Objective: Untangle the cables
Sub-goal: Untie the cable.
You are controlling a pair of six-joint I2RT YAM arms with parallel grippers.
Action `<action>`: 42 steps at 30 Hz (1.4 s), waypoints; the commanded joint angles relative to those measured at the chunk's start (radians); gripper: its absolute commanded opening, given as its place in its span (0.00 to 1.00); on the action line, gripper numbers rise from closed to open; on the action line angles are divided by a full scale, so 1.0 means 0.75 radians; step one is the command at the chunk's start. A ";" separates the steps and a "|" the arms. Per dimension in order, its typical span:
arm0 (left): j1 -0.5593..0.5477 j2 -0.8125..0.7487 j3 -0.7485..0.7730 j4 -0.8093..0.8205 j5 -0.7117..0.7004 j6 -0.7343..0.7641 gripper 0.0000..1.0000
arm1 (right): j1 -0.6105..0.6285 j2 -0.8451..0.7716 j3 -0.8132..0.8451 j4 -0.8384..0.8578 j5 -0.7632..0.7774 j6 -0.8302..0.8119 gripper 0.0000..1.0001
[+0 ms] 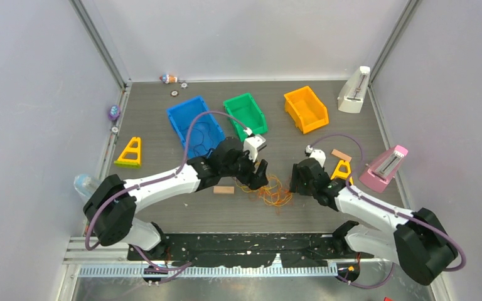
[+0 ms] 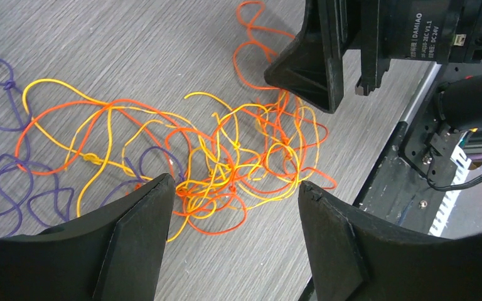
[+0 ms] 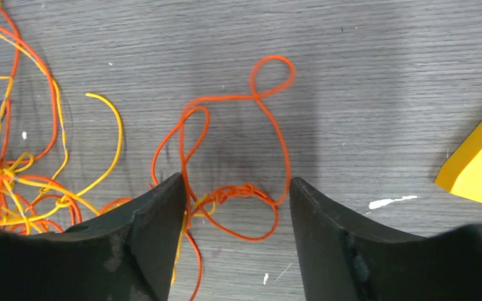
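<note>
The cables (image 1: pixel 271 191) are shown tangled on the worktop (image 1: pixel 257 216) between the arms. The left gripper (image 2: pixel 235 185), jaws apart, is held over the dense middle, and the right gripper (image 3: pixel 237 185), likewise spread, is set astride an outlying orange loop (image 3: pixel 270 125).

You've got thin cables (image 2: pixel 226 157) w/ smooth, slightly shiny sheath, your table (image 3: pixel 383 63) matt grey, fine wood-grain texture, few white flecks, left fingers (image 2: pixel 135 244) matt black plastic, faintly rough, blue bin (image 1: pixel 177 125) smooth glossy plastic, front rail (image 1: pixel 207 271) ribbed bare metal

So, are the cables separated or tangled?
Tangled: in the cables, orange and yellow strands cross in one dense clump; purple loops lie looser beside it.
</note>
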 commanded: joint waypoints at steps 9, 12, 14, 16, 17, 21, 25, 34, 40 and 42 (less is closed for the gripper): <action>0.001 -0.164 -0.067 0.058 -0.098 0.100 0.75 | -0.018 0.211 0.208 0.149 0.069 -0.104 0.62; 0.001 -0.177 -0.077 0.058 -0.081 0.075 0.75 | -0.020 0.276 0.244 0.129 0.087 -0.074 0.64; 0.001 -0.193 -0.095 0.097 -0.063 0.056 0.75 | -0.021 0.311 0.251 0.150 0.081 -0.063 0.65; 0.001 -0.205 -0.120 0.123 -0.059 0.046 0.75 | -0.021 0.347 0.263 0.164 0.079 -0.058 0.67; 0.001 -0.211 -0.129 0.127 -0.062 0.046 0.75 | -0.021 0.376 0.276 0.165 0.085 -0.057 0.67; 0.001 -0.240 -0.164 0.125 -0.077 0.049 0.75 | -0.024 0.450 0.313 0.154 0.107 -0.070 0.66; 0.001 -0.249 -0.197 0.150 -0.040 0.029 0.76 | -0.025 0.457 0.336 0.178 0.154 -0.136 0.46; 0.038 -0.256 -0.187 0.168 -0.108 -0.070 0.99 | -0.025 0.211 0.320 0.383 -0.100 -0.417 0.05; 0.234 -0.258 -0.158 0.275 0.095 -0.291 1.00 | -0.025 -0.071 0.172 0.671 -0.516 -0.466 0.06; 0.236 -0.265 -0.129 0.290 0.145 -0.277 0.99 | -0.025 -0.129 0.151 0.749 -0.670 -0.461 0.06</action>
